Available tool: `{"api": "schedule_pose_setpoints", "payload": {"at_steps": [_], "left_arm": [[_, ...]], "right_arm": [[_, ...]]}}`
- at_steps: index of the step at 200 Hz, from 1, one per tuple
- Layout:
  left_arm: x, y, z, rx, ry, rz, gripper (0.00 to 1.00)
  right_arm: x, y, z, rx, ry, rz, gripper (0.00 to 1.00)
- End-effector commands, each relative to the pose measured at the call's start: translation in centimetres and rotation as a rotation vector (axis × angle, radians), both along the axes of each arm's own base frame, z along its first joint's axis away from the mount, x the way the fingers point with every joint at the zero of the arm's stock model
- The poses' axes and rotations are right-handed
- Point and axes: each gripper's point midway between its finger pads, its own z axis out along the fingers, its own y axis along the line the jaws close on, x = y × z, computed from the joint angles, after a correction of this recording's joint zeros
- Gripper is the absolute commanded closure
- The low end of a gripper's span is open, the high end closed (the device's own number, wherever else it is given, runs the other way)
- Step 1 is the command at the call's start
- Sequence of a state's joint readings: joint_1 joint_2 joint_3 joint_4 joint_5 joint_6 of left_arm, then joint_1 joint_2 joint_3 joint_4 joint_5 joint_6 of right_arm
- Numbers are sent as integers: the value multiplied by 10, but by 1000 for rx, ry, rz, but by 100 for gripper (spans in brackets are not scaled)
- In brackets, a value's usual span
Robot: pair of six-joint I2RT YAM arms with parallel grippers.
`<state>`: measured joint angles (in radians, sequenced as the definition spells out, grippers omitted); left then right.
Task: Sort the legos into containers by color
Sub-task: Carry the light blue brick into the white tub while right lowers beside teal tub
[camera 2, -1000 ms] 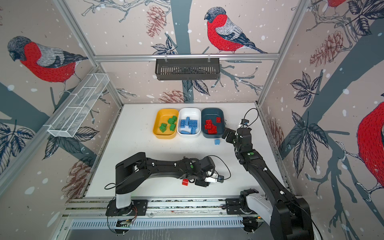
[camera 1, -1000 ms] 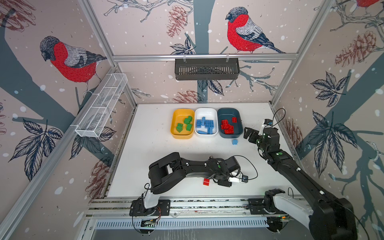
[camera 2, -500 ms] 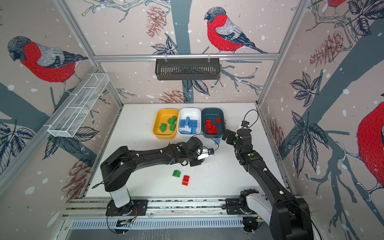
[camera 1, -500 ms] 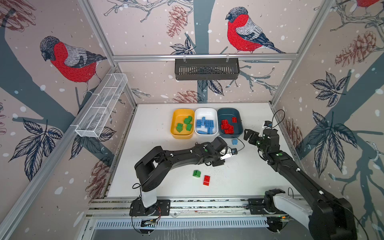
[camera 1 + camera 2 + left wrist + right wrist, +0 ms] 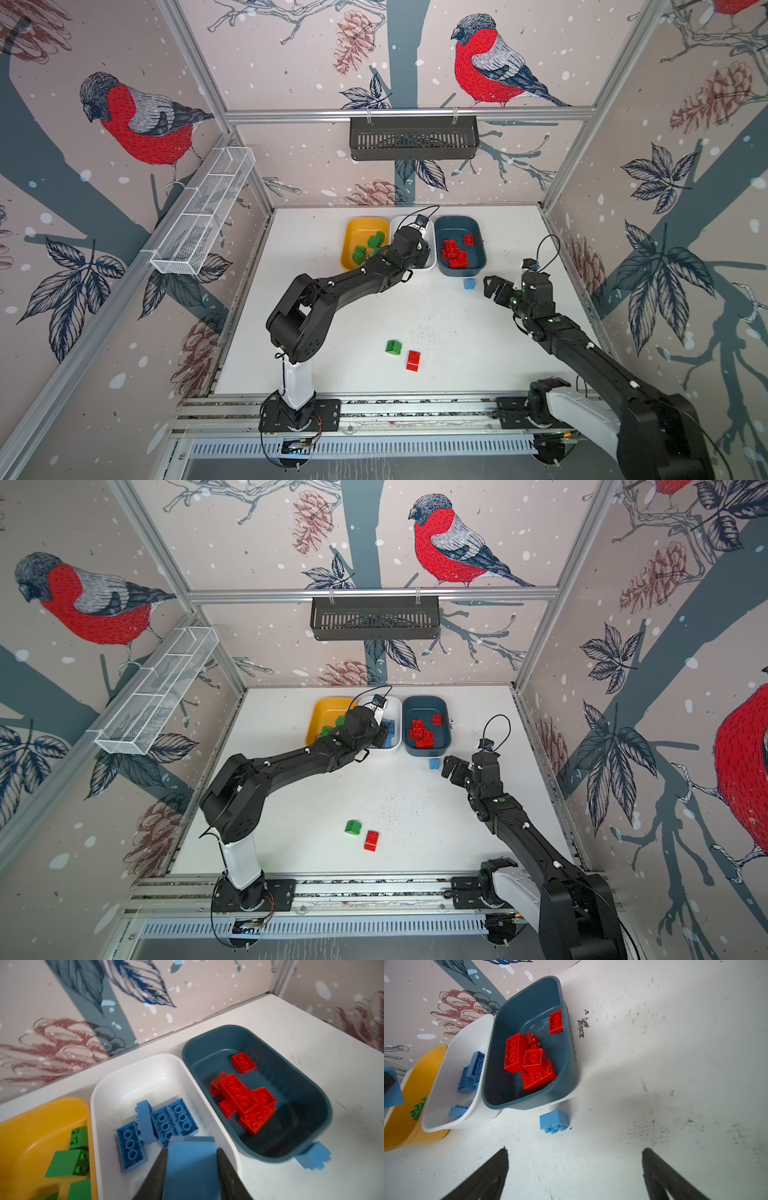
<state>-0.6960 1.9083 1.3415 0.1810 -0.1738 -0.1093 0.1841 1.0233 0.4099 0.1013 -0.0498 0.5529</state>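
The left hand (image 5: 191,1149) is grasping a light blue lego (image 5: 191,1169) just over the near end of the white container (image 5: 135,1072), where other blue ones are lying, apparently to drop it among its own color. The right hand (image 5: 575,1149) is hanging released, jaws wide, facing a stray blue lego (image 5: 554,1121) just ahead on the surface (image 5: 675,1064) beside the teal container (image 5: 529,1001), likely lining up a pickup.

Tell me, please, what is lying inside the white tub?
Only light blue bricks show inside the white tub, at least four, one on its edge. In the left wrist view its near end is covered by the held blue brick in the jaws of the left gripper.
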Motion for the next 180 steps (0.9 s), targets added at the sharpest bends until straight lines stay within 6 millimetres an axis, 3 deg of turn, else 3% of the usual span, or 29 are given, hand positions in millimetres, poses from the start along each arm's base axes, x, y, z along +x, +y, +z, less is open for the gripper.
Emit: {"api": "schedule_pose_setpoints", "payload": {"at_steps": [1, 45, 64, 102, 127, 136, 180], "left_arm": [[20, 4, 1, -62, 41, 124, 78], [45, 7, -20, -9, 124, 223, 71], [56, 11, -20, -28, 135, 262, 52], [53, 1, 12, -116, 122, 219, 23], [41, 15, 36, -161, 79, 240, 12], [36, 22, 43, -172, 64, 254, 3], [12, 72, 68, -187, 14, 407, 3]], "right_arm": [[-2, 22, 2, 68, -49, 106, 1], [-1, 35, -6, 61, -41, 139, 0], [6, 39, -16, 1, 0, 136, 2], [26, 46, -42, -160, 113, 128, 7], [37, 48, -56, -249, 164, 112, 12], [41, 50, -60, -268, 178, 115, 14], [50, 58, -75, -351, 225, 126, 26]]}}
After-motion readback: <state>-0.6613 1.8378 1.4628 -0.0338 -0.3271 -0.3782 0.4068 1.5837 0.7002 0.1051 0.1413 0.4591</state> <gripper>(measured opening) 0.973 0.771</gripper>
